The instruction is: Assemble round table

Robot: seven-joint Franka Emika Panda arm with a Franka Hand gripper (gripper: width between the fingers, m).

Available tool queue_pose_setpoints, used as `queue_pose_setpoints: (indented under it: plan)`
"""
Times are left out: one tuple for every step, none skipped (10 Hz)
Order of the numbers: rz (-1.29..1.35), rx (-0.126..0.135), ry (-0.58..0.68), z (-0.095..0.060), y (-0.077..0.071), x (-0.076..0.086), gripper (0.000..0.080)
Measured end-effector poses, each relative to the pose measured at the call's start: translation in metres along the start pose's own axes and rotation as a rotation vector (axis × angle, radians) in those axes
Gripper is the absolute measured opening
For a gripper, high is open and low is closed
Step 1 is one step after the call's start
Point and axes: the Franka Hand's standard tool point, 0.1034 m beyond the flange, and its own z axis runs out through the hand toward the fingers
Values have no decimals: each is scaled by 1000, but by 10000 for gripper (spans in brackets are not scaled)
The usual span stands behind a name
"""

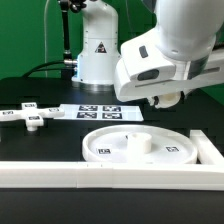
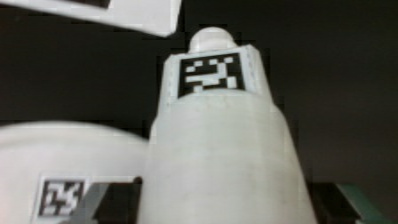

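wrist cam only: leg (image 2: 217, 130) tag legible

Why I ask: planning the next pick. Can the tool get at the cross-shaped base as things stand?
Probably yes: the cross-shaped base lies uncovered at the exterior view's left, and the tool hangs near the round disc with no obstacle between.

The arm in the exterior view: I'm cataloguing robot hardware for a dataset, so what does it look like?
The arm is glossy white with bulky, rounded shells and a dark underside at its lower end. Its white base column carries a small black triangular mark, and dark cables hang beside it.
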Motion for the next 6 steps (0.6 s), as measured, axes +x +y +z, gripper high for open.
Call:
queue_pose_setpoints:
  plan:
    - [-15,-12,82,-12,1,2,409]
    - [-31,-19,126,-24,4,2,409]
    - [-32,-28,192,-35,6,9,409]
    - [-28,-39,261,-36,8,13,409]
    - [-24,-55,339,-36,11,15,409]
    - [-21,-65,389,-36,13,15,409]
